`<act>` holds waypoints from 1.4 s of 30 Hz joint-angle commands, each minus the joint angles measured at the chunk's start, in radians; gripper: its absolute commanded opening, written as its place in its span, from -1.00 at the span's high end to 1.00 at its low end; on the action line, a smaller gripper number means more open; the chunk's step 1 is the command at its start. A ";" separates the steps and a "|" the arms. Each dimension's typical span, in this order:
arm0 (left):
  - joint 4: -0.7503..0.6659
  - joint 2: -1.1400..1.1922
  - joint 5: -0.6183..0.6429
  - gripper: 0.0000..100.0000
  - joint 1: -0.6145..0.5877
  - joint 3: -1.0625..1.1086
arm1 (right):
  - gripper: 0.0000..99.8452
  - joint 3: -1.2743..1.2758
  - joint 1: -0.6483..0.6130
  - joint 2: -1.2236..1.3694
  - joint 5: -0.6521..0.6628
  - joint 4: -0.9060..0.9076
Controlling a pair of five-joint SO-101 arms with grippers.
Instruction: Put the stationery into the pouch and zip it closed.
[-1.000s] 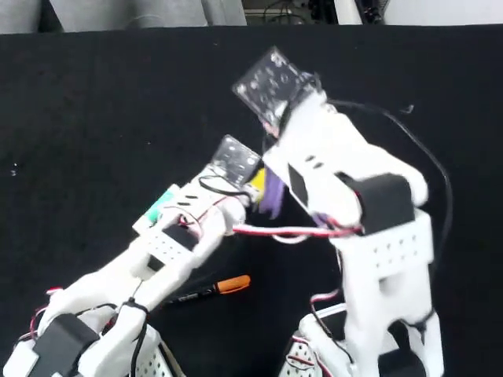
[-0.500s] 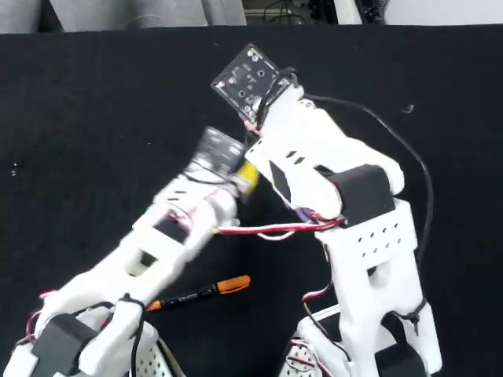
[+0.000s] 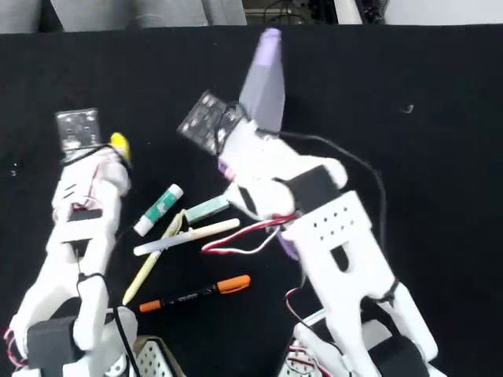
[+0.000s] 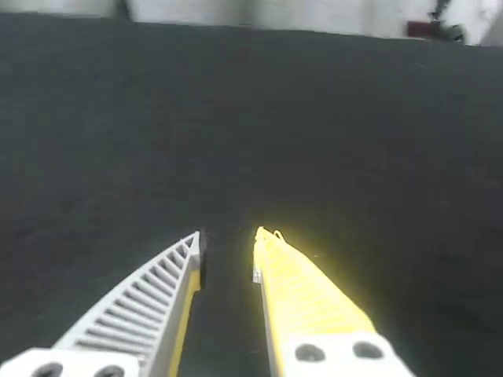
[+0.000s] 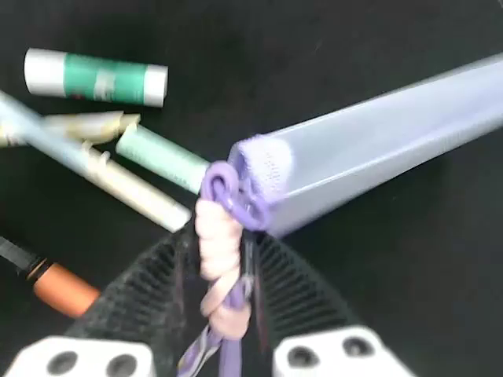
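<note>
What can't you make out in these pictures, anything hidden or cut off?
- Whether the pouch is open or zipped: high view, the right arm covers its lower end; right wrist view, blurred.
- Anything inside the pouch: its cloudy wall hides it in both views.
- The orange marker: right wrist view, cut by the edge and partly behind the right hand.
- The pale green stick: too blurred to identify in both views.

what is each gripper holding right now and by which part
The right gripper is shut on the zipper pull at one end of the pouch. The left gripper holds nothing.
</note>
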 commanded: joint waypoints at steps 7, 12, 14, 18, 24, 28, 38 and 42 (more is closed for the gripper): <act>-0.018 -0.018 0.006 0.75 -0.002 0.047 | 0.98 0.185 -0.011 -0.008 -0.005 -0.089; -0.021 -0.018 0.006 0.75 0.013 0.082 | 0.98 0.266 -0.011 -0.008 -0.068 -0.226; -0.021 -0.018 0.006 0.75 0.013 0.090 | 0.98 0.278 -0.011 -0.008 -0.080 -0.236; -0.017 -0.018 0.005 0.75 0.047 0.093 | 0.98 0.334 -0.011 -0.004 -0.081 -0.281; -0.021 -0.020 -0.135 0.75 0.237 0.150 | 0.98 0.378 -0.011 -0.002 -0.083 -0.334; -0.023 -0.035 -0.262 0.75 0.311 0.168 | 0.98 0.432 -0.005 -0.007 -0.143 -0.362; -0.023 -0.322 -0.269 0.75 0.446 0.349 | 0.98 0.450 -0.003 -0.008 -0.143 -0.391; -0.023 -0.465 -0.269 0.75 0.495 0.461 | 0.98 0.429 -0.003 -0.008 -0.143 -0.382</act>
